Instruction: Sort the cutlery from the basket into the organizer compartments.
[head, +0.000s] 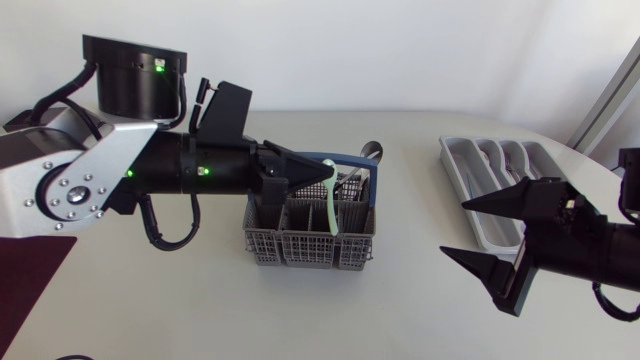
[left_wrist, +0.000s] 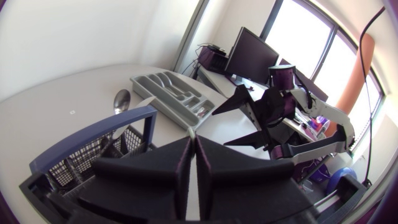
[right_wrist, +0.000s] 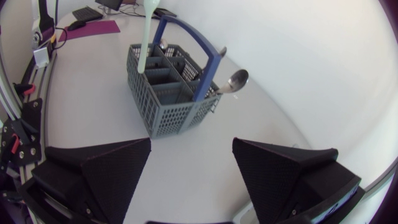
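My left gripper (head: 323, 176) pinched a pale green utensil (head: 329, 206) above the basket (head: 300, 248); at its three o'clock, my right gripper (head: 455, 230) gaped empty.

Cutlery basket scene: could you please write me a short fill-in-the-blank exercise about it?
1. The left gripper is shut on a pale ____ utensil hanging over the basket.
2. The basket's handle is ____.
3. The right gripper has its fingers ____.
4. The organizer lies nearer the ____ arm.
Missing words: green; blue; open; right.
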